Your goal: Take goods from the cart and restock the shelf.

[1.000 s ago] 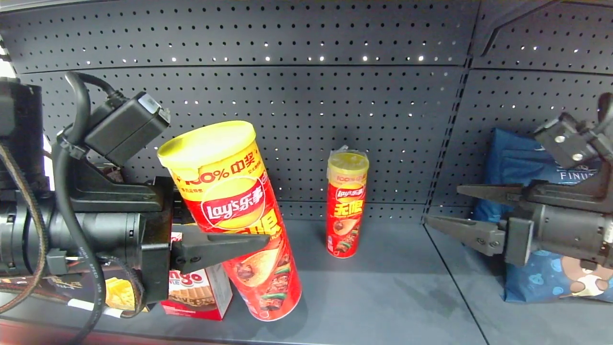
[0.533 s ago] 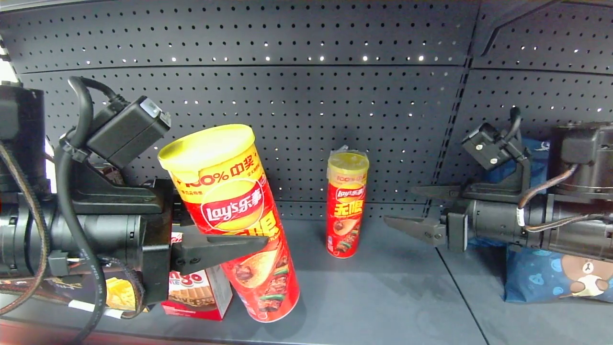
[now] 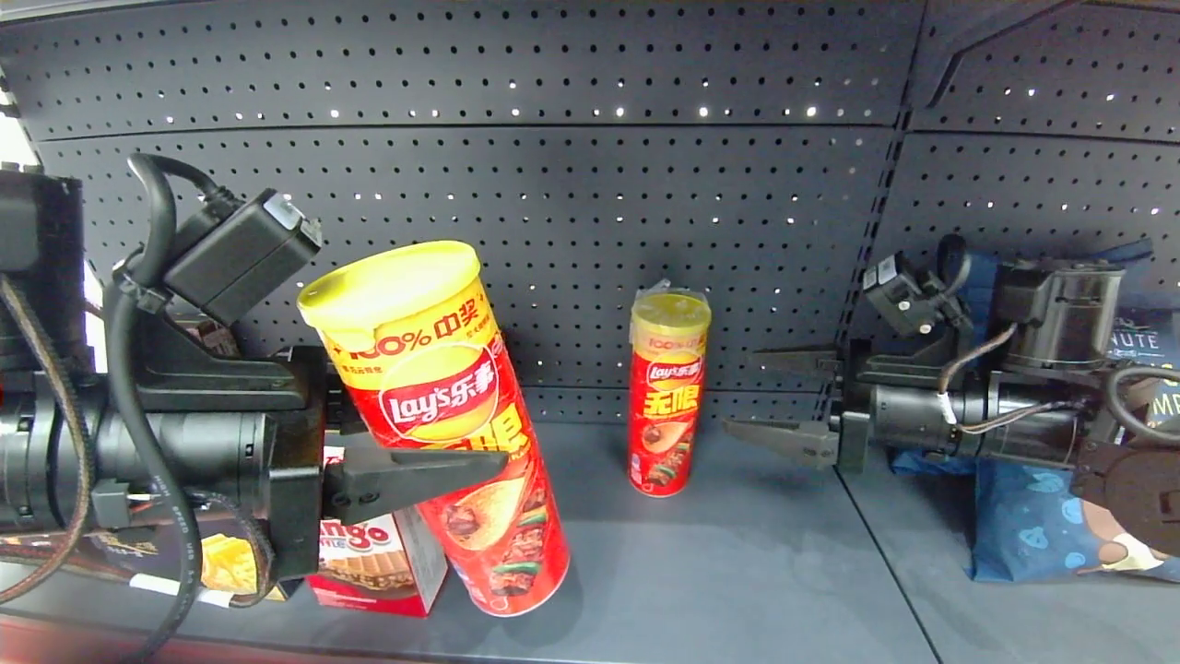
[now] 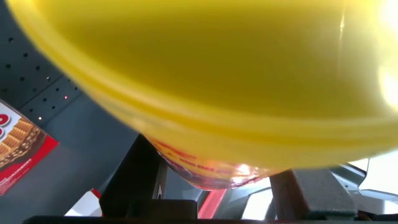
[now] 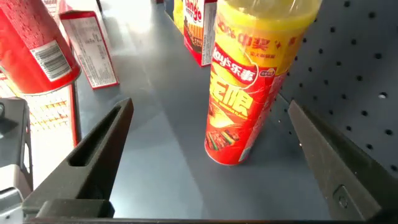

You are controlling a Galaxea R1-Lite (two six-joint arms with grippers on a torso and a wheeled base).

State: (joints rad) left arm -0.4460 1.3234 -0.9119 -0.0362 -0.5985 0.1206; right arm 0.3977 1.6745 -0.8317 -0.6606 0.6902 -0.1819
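Can (image 3: pixel 433 387) leans with its base by the shelf's (image 3: pixel 737 572) front edge, left gripper (image 3: pixel 470 426) clamped round its middle, which seems right for a light, slick, dentable tube, while the right gripper (image 3: pixel 740 390) gapes empty near the small can (image 3: pixel 668 387).

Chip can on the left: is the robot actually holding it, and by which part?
Yes. The left gripper grips the tilted chip can around its middle. The open right gripper holds nothing.

Left black two-finger gripper (image 3: pixel 472 439): level, clamped on a tilted red-and-yellow cylindrical chip can (image 3: pixel 433 406). Right black two-finger gripper (image 3: pixel 745 390): level, pointing toward robot's left, fingers spread.
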